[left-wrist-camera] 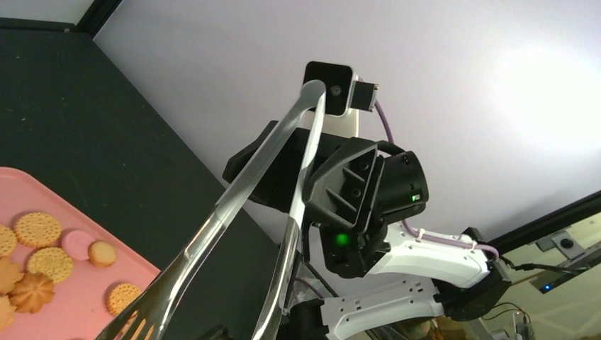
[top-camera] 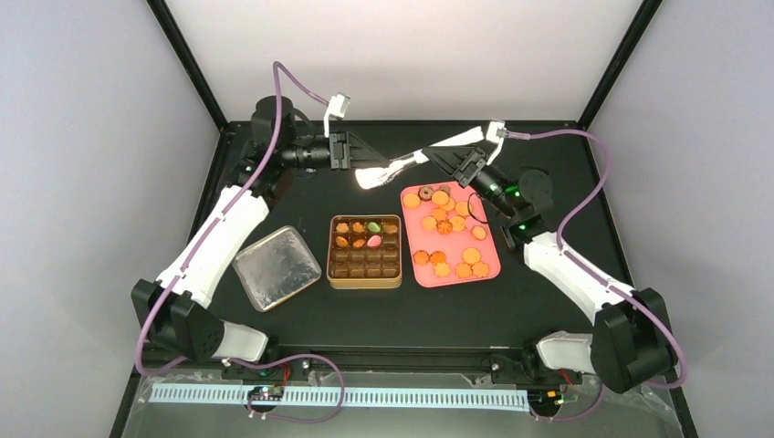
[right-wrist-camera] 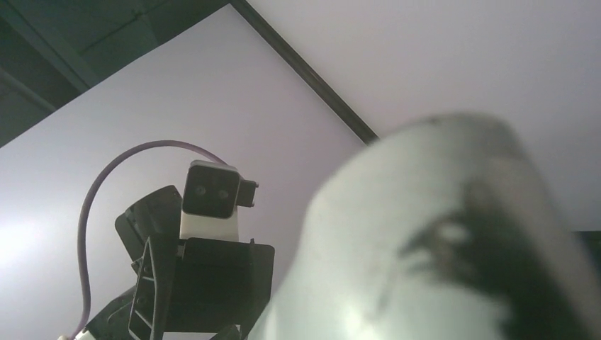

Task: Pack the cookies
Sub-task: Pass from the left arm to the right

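Observation:
Orange-golden cookies (top-camera: 447,224) lie scattered on a pink tray (top-camera: 429,242); a few more, one green and one pink, sit in the brown compartmented tin (top-camera: 365,285). At the table's back both arms meet over metal tongs (top-camera: 429,153). My right gripper (top-camera: 461,162) straddles the handle half, and the left wrist view shows its fingers (left-wrist-camera: 347,184) clamped round both tong arms (left-wrist-camera: 241,191). The scoop end lies at my left gripper (top-camera: 363,162), whose fingers are hidden. In the right wrist view the tongs (right-wrist-camera: 439,241) are a close blur.
A silver tin lid (top-camera: 277,266) lies left of the tin. The pink tray (left-wrist-camera: 21,191) with cookies (left-wrist-camera: 35,230) shows below the tongs in the left wrist view. Black posts and pale walls enclose the table.

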Controlling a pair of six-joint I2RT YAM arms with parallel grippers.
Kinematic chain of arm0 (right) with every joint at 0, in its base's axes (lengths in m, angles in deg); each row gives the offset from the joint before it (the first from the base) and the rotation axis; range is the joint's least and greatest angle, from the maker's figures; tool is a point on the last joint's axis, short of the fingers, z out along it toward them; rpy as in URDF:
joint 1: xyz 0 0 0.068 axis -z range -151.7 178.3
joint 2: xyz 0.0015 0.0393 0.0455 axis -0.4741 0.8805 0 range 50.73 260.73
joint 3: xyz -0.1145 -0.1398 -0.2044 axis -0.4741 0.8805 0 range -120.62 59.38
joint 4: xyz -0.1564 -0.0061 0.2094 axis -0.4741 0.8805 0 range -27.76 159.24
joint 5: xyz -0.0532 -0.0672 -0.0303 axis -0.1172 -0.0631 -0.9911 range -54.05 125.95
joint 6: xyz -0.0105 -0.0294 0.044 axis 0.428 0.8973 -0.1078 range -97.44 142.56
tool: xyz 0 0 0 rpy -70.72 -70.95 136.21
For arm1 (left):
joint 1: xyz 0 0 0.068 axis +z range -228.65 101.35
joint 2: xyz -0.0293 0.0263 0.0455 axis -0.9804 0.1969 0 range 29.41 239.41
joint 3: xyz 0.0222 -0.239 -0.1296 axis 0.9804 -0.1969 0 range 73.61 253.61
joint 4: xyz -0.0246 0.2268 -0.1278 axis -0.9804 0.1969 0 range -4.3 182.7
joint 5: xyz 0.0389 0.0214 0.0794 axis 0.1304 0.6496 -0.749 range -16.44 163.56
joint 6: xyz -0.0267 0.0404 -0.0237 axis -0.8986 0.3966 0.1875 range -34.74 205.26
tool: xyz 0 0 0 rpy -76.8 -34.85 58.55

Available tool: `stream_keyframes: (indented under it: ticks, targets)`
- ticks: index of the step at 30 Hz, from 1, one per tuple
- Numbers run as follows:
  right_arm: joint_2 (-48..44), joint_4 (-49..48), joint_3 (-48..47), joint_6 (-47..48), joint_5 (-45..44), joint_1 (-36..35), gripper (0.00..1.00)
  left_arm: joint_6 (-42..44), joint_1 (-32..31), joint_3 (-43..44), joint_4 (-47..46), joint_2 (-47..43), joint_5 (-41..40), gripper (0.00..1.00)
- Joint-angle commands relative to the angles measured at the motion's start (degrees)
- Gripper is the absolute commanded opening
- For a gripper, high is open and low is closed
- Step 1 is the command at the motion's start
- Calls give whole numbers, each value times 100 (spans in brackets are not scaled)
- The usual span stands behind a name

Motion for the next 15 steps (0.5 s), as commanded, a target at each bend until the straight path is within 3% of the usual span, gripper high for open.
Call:
stream_keyframes:
  ticks: [1,7,11,12,15]
  targets:
    - [-196,131,-5,236,-123,69,44,58,118,-28,275,-217,49,57]
    - [-420,369,131,310,-45,249,41,224,349,16,615,-257,57,65]
    - [-720,750,268,557,32,428,40,238,595,67,868,-240,159,63]
    - [-800,877,307,637,46,488,40,242,654,57,885,-244,223,58]
    - [-1074,1287,418,897,92,682,40,242,832,-2,924,-274,331,25]
